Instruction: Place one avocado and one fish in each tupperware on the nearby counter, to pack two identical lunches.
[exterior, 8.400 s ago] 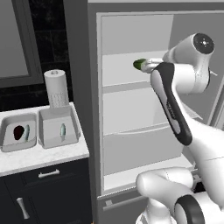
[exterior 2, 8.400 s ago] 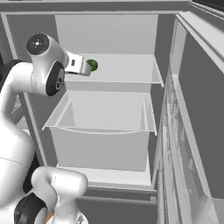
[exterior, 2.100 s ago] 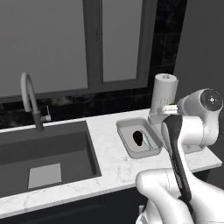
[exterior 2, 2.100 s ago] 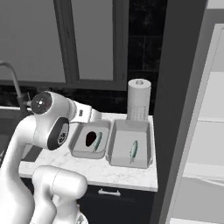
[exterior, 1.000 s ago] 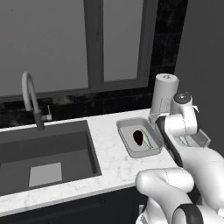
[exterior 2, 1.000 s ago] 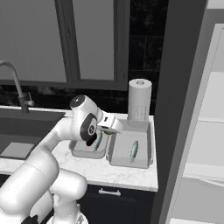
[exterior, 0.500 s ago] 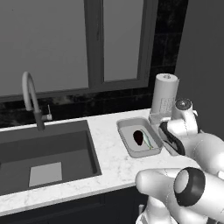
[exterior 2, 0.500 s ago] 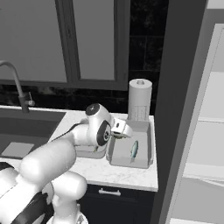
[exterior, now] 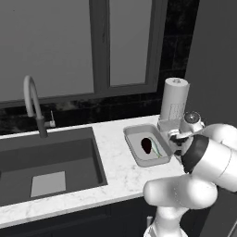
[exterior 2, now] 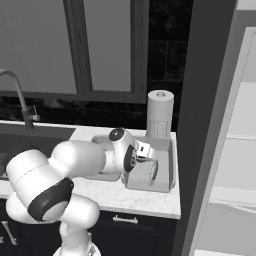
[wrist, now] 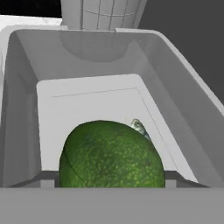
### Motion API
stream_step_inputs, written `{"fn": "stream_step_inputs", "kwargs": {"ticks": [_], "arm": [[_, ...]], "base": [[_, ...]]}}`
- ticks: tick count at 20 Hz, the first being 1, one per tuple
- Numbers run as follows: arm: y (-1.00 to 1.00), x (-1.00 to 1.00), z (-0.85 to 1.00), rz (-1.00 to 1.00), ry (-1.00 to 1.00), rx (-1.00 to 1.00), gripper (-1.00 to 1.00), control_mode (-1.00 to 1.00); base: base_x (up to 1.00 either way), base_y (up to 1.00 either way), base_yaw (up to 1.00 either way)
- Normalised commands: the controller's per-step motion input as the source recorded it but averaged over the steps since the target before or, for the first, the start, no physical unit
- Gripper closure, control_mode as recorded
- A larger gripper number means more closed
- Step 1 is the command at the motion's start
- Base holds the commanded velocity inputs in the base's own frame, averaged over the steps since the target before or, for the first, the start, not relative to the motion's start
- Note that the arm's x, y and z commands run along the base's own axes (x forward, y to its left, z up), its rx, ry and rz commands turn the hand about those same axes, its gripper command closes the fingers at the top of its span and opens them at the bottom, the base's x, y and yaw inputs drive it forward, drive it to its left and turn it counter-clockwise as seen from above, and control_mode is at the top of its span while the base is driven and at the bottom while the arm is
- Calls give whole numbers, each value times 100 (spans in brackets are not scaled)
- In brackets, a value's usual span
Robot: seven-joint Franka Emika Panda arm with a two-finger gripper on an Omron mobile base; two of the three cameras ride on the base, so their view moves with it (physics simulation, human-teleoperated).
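Avocado sits gripped in the gripper above the tupperware; fish peeks out at 1 o'clock (partly hidden). Released carelessly, it might roll onto the fish.

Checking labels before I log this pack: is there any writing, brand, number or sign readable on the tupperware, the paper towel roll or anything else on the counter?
No readable text anywhere.
Paper towel roll: faint quilted grid, no writing.
Tupperware, avocado: unmarked.
Counter: marble veining, no lettering.
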Motion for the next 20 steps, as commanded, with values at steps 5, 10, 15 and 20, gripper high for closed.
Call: {"fn": "stream_step_inputs", "kwargs": {"ticks": [5,10,15,20], "arm": [[-3,50,-23,8,0,0,-100,-100],[-12,51,-8,5,0,0,-100,-100],[-1,-6,57,4,0,0,-100,-100],[0,-24,75,1,0,0,-100,-100]], "base": [[0,0,0],[0,0,0],[0,0,0],[0,0,0]]}}
